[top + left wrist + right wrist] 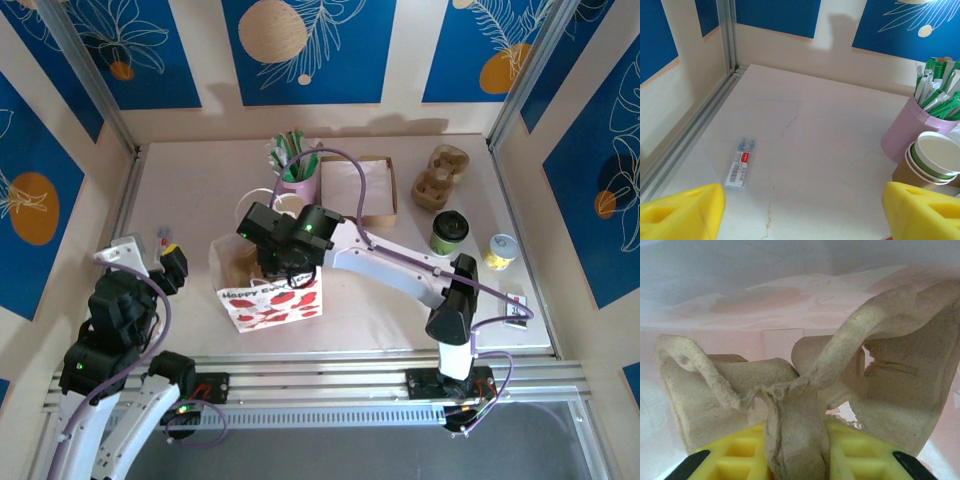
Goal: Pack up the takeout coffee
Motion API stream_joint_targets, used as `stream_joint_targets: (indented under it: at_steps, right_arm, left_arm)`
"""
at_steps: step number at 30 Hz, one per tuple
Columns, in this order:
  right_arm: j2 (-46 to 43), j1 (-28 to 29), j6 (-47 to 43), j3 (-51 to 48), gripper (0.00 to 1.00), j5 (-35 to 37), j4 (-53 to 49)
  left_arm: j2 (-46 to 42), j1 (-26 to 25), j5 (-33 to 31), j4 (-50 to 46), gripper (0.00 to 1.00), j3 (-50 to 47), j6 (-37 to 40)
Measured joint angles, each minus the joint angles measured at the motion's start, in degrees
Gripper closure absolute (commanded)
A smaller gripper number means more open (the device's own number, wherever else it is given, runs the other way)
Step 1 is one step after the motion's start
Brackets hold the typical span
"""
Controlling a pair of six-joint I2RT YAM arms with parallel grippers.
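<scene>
Takeout coffee (449, 231): upright on bench (200, 200), R side, lid on, just beside small yellow pot (501, 250).
R gripper (795, 452): inside gift bag (272, 300); jaws pinching pulp cup carrier (890, 375) at centre ridge.
L gripper (800, 215): jaws spread wide, empty, above bench nr L edge.

A pink cup (298, 182) of green-wrapped sticks stands at the back, stacked paper cups (935, 152) just beside it. To its right lie an open white box (366, 190) and a pulp cup tray (440, 178). A yellow tin (501, 250) sits near the right edge. A printed paper bag (272, 300) holds a second pulp tray (890, 370).
</scene>
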Motion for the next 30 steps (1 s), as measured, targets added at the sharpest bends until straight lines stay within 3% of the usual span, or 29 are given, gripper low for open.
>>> stream_joint_targets:
  at_steps: [30]
  right_arm:
    - [4.92, 1.53, -3.96, -2.14, 0.76, 1.62, -0.57]
  left_arm:
    - [0.0, 0.0, 0.0, 0.83, 0.17, -0.31, 0.02]
